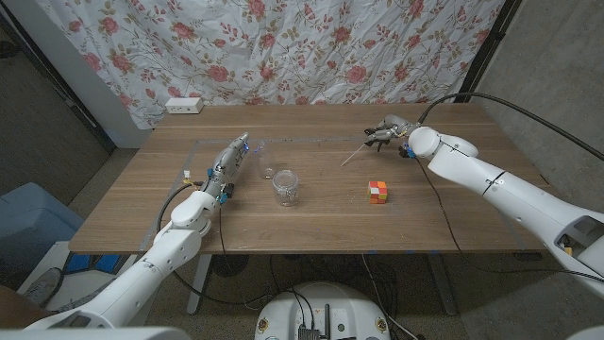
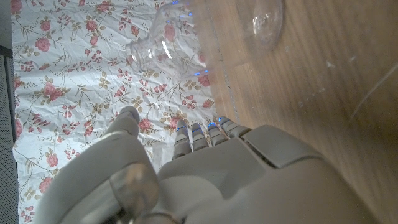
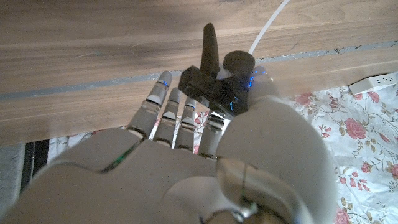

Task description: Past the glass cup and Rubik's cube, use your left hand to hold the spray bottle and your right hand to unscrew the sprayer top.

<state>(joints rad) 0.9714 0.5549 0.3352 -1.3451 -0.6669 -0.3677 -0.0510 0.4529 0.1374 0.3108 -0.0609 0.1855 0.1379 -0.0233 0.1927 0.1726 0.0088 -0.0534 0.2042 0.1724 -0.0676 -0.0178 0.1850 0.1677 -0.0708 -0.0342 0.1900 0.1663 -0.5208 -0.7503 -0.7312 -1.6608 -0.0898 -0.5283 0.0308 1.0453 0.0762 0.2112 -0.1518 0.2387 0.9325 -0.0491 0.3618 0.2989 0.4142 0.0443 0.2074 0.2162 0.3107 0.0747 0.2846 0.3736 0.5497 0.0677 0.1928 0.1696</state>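
A small clear spray bottle [image 1: 267, 172] stands without its top on the wooden table [image 1: 321, 222], just left of the glass cup [image 1: 286, 187]; the bottle [image 2: 163, 45] and the cup [image 2: 267, 22] lie to the right of my left hand. My left hand [image 1: 227, 162] is beside the bottle, fingers stretched out, holding nothing. The Rubik's cube [image 1: 377, 191] sits to the right of the cup. At the far right my right hand [image 1: 389, 133] pinches the black sprayer top [image 3: 214, 82] above the table, its white dip tube [image 1: 353, 155] slanting down.
A white power strip [image 1: 184, 105] lies at the table's back left edge, in front of the floral curtain [image 1: 283, 47]. A blue bin [image 1: 28, 227] stands on the floor to the left. Cables run along both arms.
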